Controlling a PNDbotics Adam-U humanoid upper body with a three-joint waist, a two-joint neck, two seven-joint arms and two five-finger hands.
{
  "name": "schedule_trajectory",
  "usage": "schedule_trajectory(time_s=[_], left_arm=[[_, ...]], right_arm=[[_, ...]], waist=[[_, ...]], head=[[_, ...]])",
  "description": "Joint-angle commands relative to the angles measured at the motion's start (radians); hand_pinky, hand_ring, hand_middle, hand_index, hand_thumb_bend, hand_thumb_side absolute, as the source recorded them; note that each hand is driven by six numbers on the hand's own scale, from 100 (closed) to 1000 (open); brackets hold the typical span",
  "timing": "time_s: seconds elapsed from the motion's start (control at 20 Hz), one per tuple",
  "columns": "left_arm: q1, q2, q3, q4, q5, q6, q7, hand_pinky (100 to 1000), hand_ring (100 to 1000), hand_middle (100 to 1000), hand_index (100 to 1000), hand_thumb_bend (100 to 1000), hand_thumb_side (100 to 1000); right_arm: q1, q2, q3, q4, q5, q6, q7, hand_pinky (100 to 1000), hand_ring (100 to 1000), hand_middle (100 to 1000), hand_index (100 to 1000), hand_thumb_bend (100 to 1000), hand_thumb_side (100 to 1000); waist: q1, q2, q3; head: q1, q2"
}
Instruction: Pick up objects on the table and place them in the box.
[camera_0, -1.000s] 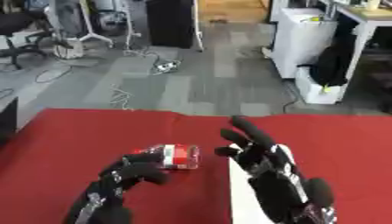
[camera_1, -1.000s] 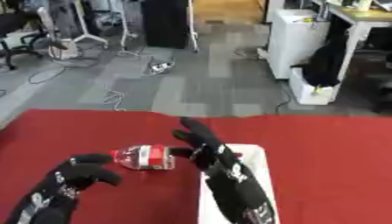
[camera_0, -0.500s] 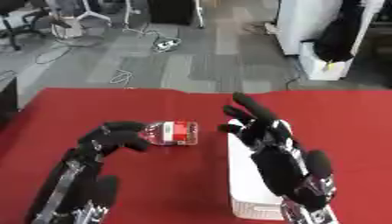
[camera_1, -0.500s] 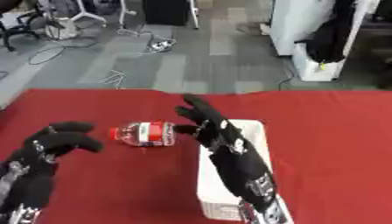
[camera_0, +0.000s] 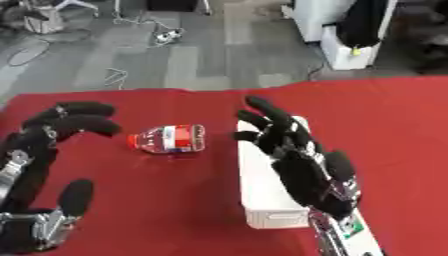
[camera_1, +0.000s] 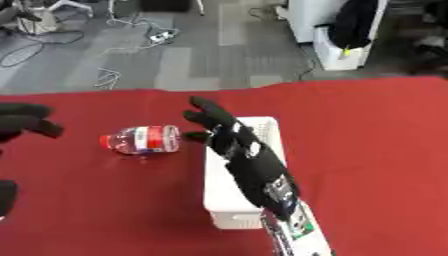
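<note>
A small clear bottle (camera_0: 167, 139) with a red label and red cap lies on its side on the red table (camera_0: 175, 210), cap pointing left. To its right stands a white box (camera_0: 262, 195). My left hand (camera_0: 61, 125) hangs at the left of the bottle, apart from it, its fingers curled and holding nothing. My right hand (camera_0: 289, 150) is above the box with its fingers spread and straight, covering part of the box's opening.
The table's far edge (camera_0: 219, 90) runs across the upper part of both views, with grey floor, cables and office furniture beyond. A white bin with a black bag (camera_0: 354, 40) stands on the floor at the back right.
The camera has tilted, shifting the whole scene. My left hand has moved further left and up, away from the bottle. My right hand stays spread above the box.
</note>
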Motion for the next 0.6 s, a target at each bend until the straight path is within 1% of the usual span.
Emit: schedule_trajectory(time_s=[0.05, 0.2, 0.25, 0.3, 0.45, 0.6], left_arm=[[-0.022, 0.063, 0.015, -0.016, -0.027, 0.013, -0.004, 592, 662, 743, 812, 314, 497], [-0.032, 0.088, 0.008, -0.015, -0.062, 0.049, -0.02, 593, 671, 746, 812, 329, 478], [-0.035, 0.093, 0.006, -0.012, -0.073, 0.062, -0.029, 566, 701, 762, 826, 337, 472], [-0.039, 0.099, 0.002, -0.006, -0.088, 0.075, -0.044, 568, 709, 767, 831, 343, 472], [-0.059, 0.117, -0.003, 0.014, -0.122, 0.103, -0.081, 581, 731, 778, 842, 359, 479], [-0.097, 0.148, -0.011, 0.05, -0.142, 0.125, -0.117, 586, 739, 791, 859, 349, 507]], right_arm=[[-0.004, -0.006, 0.007, -0.027, -0.004, 0.005, 0.009, 856, 963, 1000, 965, 475, 1000], [-0.002, -0.01, 0.009, -0.029, -0.007, 0.008, 0.016, 855, 961, 1000, 963, 474, 1000], [-0.002, -0.011, 0.009, -0.029, -0.008, 0.009, 0.017, 853, 960, 1000, 961, 473, 1000], [-0.002, -0.012, 0.009, -0.029, -0.008, 0.01, 0.019, 853, 960, 1000, 961, 474, 1000], [-0.001, -0.015, 0.01, -0.03, -0.011, 0.013, 0.024, 851, 958, 1000, 959, 472, 1000], [-0.001, -0.018, 0.011, -0.029, -0.013, 0.015, 0.029, 850, 958, 1000, 959, 476, 1000]], waist=[[0.006, -0.009, -0.002], [0.009, -0.008, -0.005], [0.01, -0.007, -0.005], [0.011, -0.006, -0.006], [0.011, -0.004, -0.006], [0.012, -0.003, -0.005]], head=[[-0.017, 0.003], [-0.019, 0.004], [-0.019, 0.004], [-0.019, 0.004], [-0.019, 0.004], [-0.016, 0.005]])
